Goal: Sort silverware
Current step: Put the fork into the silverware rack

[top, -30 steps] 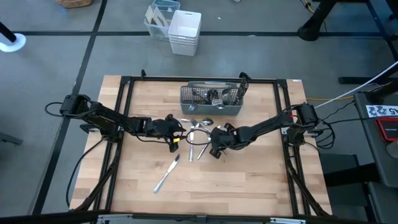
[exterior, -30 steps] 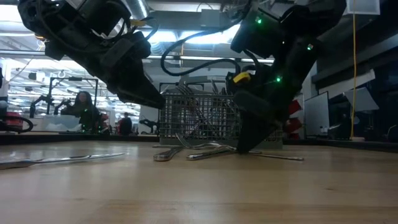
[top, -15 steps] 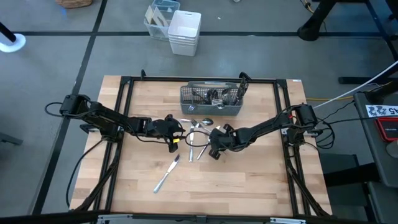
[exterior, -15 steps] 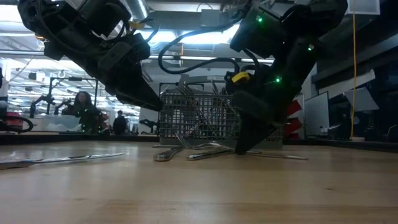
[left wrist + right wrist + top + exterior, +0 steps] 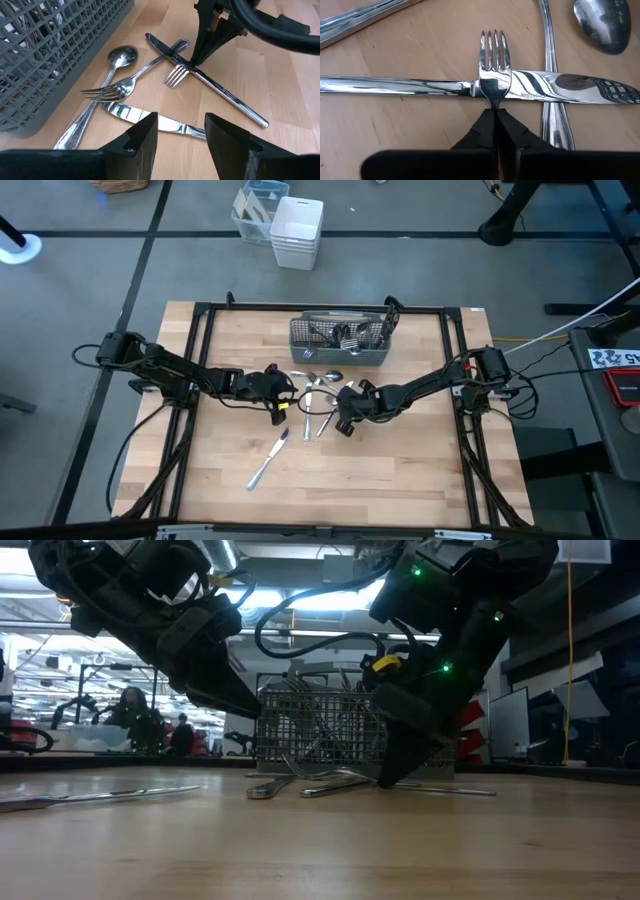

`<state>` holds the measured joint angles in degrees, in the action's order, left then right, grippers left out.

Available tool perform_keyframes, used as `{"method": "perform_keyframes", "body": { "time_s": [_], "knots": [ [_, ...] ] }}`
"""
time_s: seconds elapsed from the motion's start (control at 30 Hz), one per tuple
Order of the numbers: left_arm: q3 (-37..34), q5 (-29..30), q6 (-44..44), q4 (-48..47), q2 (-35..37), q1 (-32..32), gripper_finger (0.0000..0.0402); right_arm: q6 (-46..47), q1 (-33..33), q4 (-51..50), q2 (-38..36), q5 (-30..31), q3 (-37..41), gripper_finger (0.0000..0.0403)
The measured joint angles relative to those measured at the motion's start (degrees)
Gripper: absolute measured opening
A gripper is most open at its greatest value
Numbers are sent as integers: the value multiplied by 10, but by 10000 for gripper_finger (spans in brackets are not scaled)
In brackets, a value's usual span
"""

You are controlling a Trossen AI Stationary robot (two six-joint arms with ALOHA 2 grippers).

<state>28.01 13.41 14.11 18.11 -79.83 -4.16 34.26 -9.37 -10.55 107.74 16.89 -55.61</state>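
A pile of silverware (image 5: 315, 392) lies on the wooden table in front of the grey mesh caddy (image 5: 340, 354): a spoon (image 5: 120, 56), a fork (image 5: 107, 91) and two knives (image 5: 145, 118). My right gripper (image 5: 496, 117) is shut on another fork (image 5: 495, 55), which lies across a long knife (image 5: 400, 85). My left gripper (image 5: 182, 135) hovers open just left of the pile, nothing between its fingers. One more knife (image 5: 268, 458) lies alone nearer the table's front edge. My right gripper pinches the fork's narrow neck (image 5: 495, 102), just behind the tines, between its two fingertips. The fingers slant down onto it from the table's right side. The fork's head (image 5: 175, 76) lies across the long knife (image 5: 225, 95); the gripper hides the handle.
The caddy holds several pieces standing upright, and a black-handled tool (image 5: 390, 315) sticks up at its right end. Black frame rails (image 5: 200, 360) run along the table's sides. White bins (image 5: 297, 230) stand on the floor beyond the far edge. Bare wood lies toward the near edge.
My right gripper has shut on the fork's neck while the arm has kept its place. The silverware pile and my left gripper stand as before.
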Motion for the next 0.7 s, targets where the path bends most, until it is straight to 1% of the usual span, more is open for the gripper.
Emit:
{"method": "perform_keyframes", "body": {
  "time_s": [0.2,0.4,0.7],
  "knots": [
    [0,0,0,0,0,0,155,0,0,0,-6,-7,0,6],
    [0,0,0,0,0,0,155,-2,1,-6,-39,-24,3,5],
    [0,0,0,-4,4,0,155,-12,0,4,-72,-18,2,5]
  ]
}}
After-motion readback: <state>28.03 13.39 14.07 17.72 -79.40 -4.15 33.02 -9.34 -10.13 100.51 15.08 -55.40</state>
